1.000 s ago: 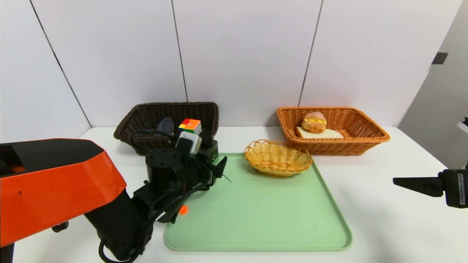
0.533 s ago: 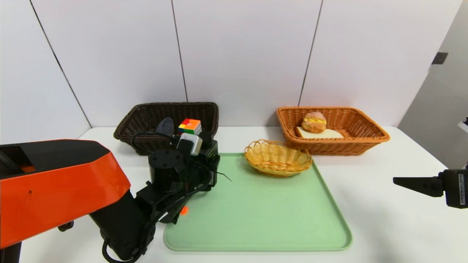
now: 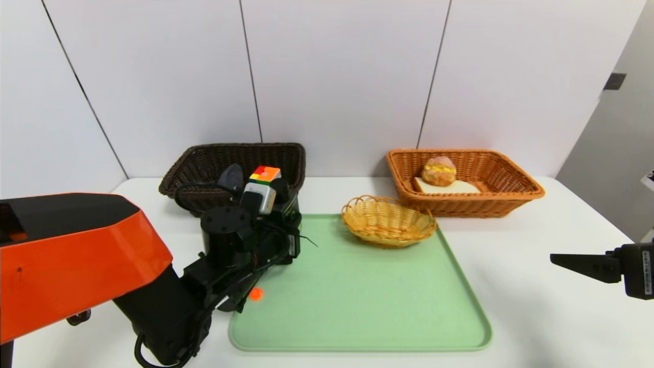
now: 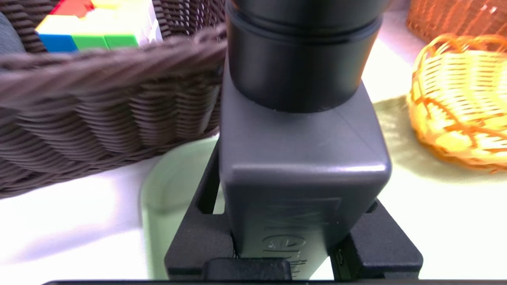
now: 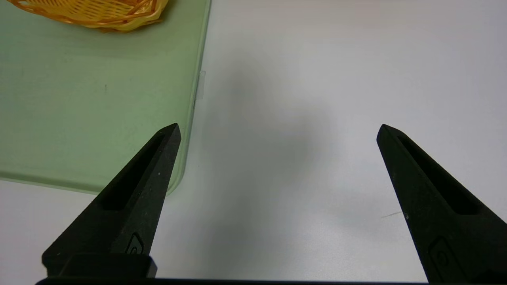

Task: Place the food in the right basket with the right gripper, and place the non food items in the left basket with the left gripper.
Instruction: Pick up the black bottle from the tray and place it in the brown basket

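My left gripper (image 3: 292, 227), on the orange-shelled arm, is shut on the dark bottle (image 4: 301, 158) at the tray's far left corner. The bottle stands upright, with its black cap (image 3: 280, 187) near the front rim of the left basket (image 3: 204, 153). In that dark brown basket lie the puzzle cube (image 3: 264, 175) and the rolled grey cloth (image 3: 231, 176). The bun (image 3: 439, 170) rests on the bread slice (image 3: 460, 188) inside the orange-tan right basket (image 3: 511, 194). My right gripper (image 5: 277, 128) hangs open and empty over the bare table right of the tray.
A small oval yellow basket (image 3: 388, 221) sits empty on the far edge of the green tray (image 3: 368, 306). The white wall stands close behind both large baskets. The left arm's bulk covers the table's near left side.
The left gripper's jaws have closed on the bottle, and gripper and bottle have stayed almost in place. The right gripper has barely moved.
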Robot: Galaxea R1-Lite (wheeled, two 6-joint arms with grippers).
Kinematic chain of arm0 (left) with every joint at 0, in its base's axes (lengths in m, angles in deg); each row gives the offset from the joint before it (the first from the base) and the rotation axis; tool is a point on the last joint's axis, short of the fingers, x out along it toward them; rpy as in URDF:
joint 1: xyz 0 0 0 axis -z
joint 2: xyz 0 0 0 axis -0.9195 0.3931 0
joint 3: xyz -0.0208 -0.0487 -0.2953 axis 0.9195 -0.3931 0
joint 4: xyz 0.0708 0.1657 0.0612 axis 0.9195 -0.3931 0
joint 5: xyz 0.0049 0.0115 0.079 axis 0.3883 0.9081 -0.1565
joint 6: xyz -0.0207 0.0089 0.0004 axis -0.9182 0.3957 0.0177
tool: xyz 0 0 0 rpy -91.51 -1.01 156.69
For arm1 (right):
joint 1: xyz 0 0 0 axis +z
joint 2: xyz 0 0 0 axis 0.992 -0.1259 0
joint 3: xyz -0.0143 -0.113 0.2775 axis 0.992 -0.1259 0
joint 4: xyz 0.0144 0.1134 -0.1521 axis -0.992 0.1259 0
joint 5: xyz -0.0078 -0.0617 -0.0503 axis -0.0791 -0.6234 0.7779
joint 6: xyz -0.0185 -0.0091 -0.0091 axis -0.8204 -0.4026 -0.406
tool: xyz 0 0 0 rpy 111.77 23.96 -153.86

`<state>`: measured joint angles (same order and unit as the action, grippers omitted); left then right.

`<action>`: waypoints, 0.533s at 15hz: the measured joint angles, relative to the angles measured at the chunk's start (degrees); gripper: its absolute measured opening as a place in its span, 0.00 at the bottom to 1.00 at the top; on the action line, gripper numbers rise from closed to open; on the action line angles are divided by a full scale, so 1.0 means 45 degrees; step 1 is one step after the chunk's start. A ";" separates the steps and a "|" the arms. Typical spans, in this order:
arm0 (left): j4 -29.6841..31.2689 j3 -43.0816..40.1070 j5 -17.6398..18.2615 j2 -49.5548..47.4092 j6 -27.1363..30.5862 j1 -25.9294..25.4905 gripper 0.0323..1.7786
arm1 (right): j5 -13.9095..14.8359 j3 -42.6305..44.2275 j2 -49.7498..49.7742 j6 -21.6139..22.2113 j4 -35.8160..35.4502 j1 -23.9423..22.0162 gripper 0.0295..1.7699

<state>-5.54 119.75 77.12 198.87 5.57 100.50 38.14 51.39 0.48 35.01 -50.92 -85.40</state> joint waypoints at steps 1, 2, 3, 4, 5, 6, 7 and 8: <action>-0.0062 -0.0146 -0.0005 -0.0225 0.0000 0.0027 0.33 | 0.0003 -0.0011 0.0014 0.0003 0.0000 0.0000 0.97; -0.0127 -0.0387 0.0008 -0.0490 -0.0008 0.0087 0.33 | -0.0016 -0.0022 0.0038 0.0003 0.0000 -0.0003 0.97; -0.0160 -0.0656 0.0008 -0.0729 -0.0038 0.0135 0.33 | -0.0022 -0.0030 0.0062 0.0003 0.0000 0.0000 0.97; -0.0171 -0.0875 0.0005 -0.0992 -0.0106 0.0168 0.33 | -0.0016 -0.0041 0.0084 0.0008 -0.0005 0.0000 0.97; -0.0203 -0.1089 0.0000 -0.1317 -0.0198 0.0247 0.33 | -0.0022 -0.0060 0.0092 0.0003 0.0003 0.0000 0.97; -0.0330 -0.1330 -0.0005 -0.1690 -0.0290 0.0363 0.33 | -0.0022 -0.0103 0.0098 0.0008 0.0000 0.0000 0.97; -0.0507 -0.1501 0.0000 -0.2056 -0.0377 0.0474 0.33 | -0.0022 -0.0152 0.0103 0.0003 -0.0005 0.0000 0.97; -0.0875 -0.1612 -0.0005 -0.2536 -0.0447 0.0566 0.33 | -0.0022 -0.0249 0.0108 0.0000 0.0000 -0.0003 0.97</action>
<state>-9.48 112.49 77.10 187.46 3.56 103.04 38.04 50.27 0.97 35.01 -50.92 -85.41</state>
